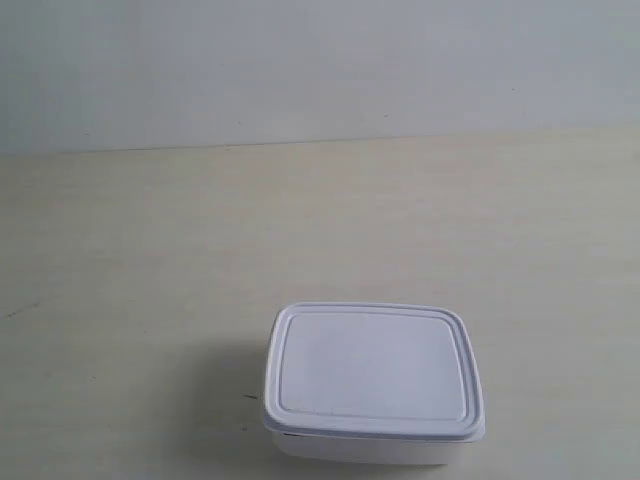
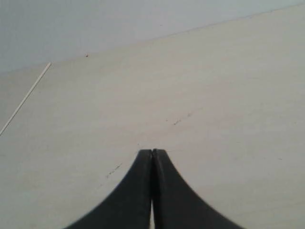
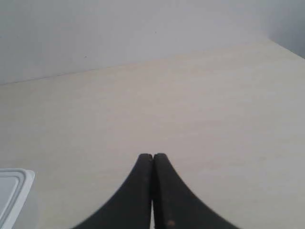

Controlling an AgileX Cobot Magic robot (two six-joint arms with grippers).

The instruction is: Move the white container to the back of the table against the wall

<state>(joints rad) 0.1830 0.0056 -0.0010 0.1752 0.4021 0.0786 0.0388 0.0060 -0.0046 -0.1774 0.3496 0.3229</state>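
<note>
The left jaws are shut, two black curved halves meeting tip to tip with nothing between them. The right jaws are pressed together in the same way, also empty. Each pair hangs over a bare stretch of the broad, pale cream-beige bench, which has a faint wood grain.

In the exterior view, a small, shallow, rectangular, lidded white plastic container with rounded corners sits on the bench at the near side, a little toward that view's right. It is well apart from the plain, pale grey-white wall that rises along the far edge of the bench. Open bench lies between the container and the wall. The container's long axis runs across the exterior view, roughly parallel to the line where bench meets wall. Neither arm shows in this view.

One rounded corner of the white plastic container shows at the edge of the right wrist view. It is off to one side of the right jaws, short of their tips and not touching them. The left wrist view shows only bench and wall, with no container. The right arm is therefore probably the nearer one. Its closed jaws point toward the wall, so the container lies beside their line rather than ahead of it.
</note>
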